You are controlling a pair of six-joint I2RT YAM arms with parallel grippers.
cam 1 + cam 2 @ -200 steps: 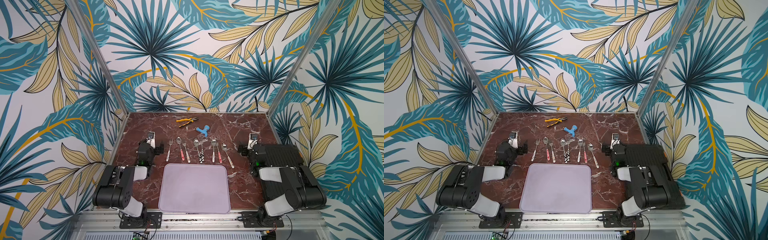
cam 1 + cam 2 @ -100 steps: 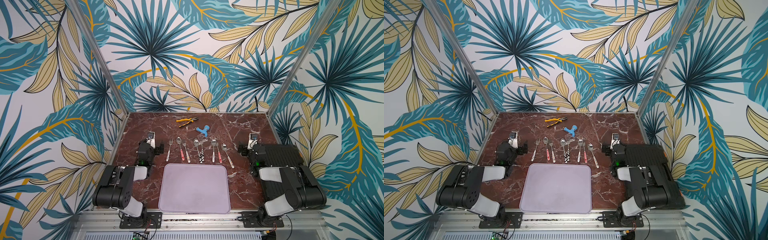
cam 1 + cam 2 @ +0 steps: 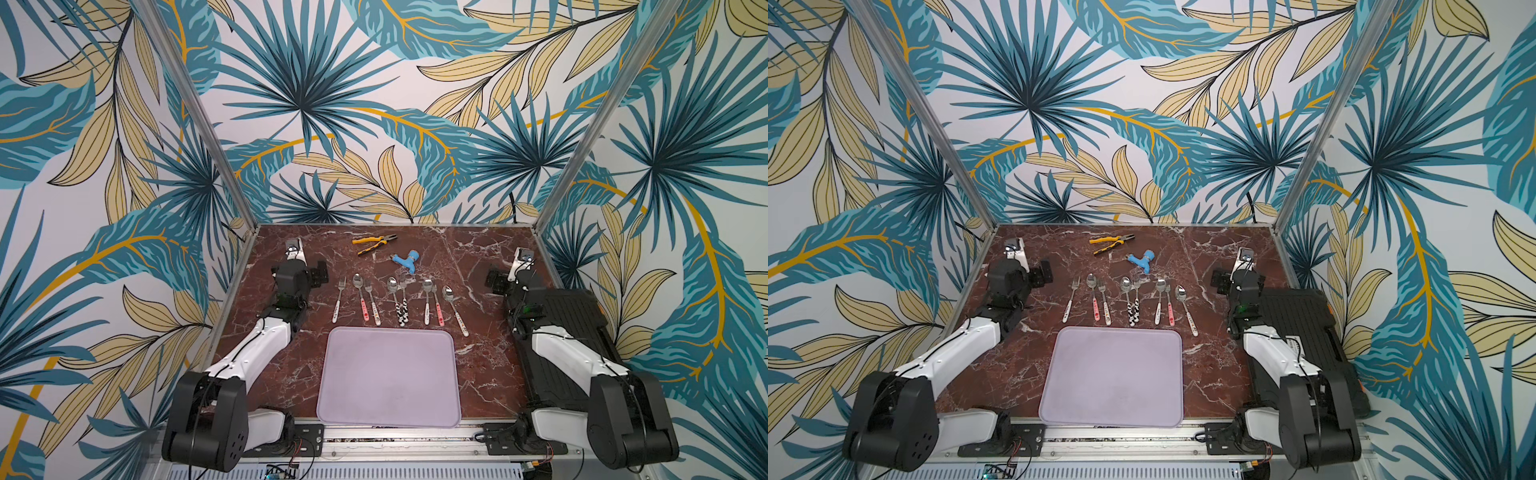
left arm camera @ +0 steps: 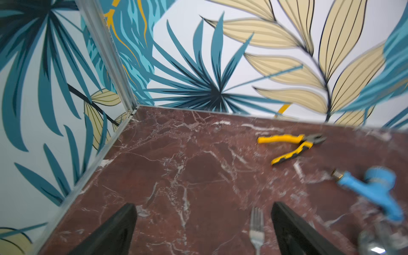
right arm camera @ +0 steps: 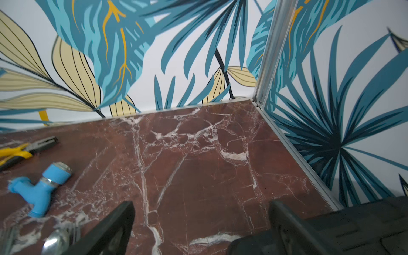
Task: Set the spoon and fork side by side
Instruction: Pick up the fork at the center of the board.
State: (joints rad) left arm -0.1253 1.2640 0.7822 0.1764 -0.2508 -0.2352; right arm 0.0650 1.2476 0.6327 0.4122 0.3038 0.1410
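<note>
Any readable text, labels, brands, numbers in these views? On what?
Nothing legible in any view.
Small dark label on the right arm's white link: too small to read.
Coloured prints on the white handles of the metal spoons and forks: too small to tell letters from pattern.

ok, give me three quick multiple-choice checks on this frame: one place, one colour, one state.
1. Where do the pliers lie?
A. at the far end of the table
B. at its front edge
C. at its left edge

2. What colour is the mat?
A. green
B. lilac
C. orange

3. How is the left gripper?
A. shut tight
B. shut on the pliers
C. open, empty

Key: 1 A, they lie by its back edge; 2 B, it is pale purple in both top views; 3 C, its jaws stand wide apart in the wrist view, gripping nothing.
</note>
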